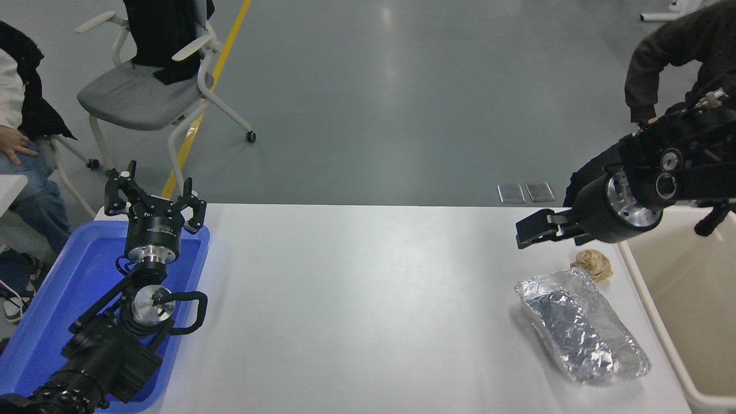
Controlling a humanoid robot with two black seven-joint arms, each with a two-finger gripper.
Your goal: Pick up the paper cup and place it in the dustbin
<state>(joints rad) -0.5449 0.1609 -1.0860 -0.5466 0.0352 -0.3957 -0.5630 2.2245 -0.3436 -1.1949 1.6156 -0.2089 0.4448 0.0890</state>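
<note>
The paper cup is not visible anywhere in the head view. The beige dustbin [698, 313] stands at the table's right edge, and the part of its inside that shows holds nothing I can see. My right gripper [522, 233] hovers above the table just left of the bin, pointing left. It is above and left of the crumpled brown paper ball [593, 264]. Its jaws are wide open and hold nothing. My left arm is parked at the lower left, with its gripper [154, 192] open over the blue tray [52, 299].
A silver foil bag [581, 325] lies on the table in front of the paper ball. A person sits at the far right behind the bin [661, 63], another at the far left [17, 115]. A grey chair [144, 98] stands behind the table's left end.
</note>
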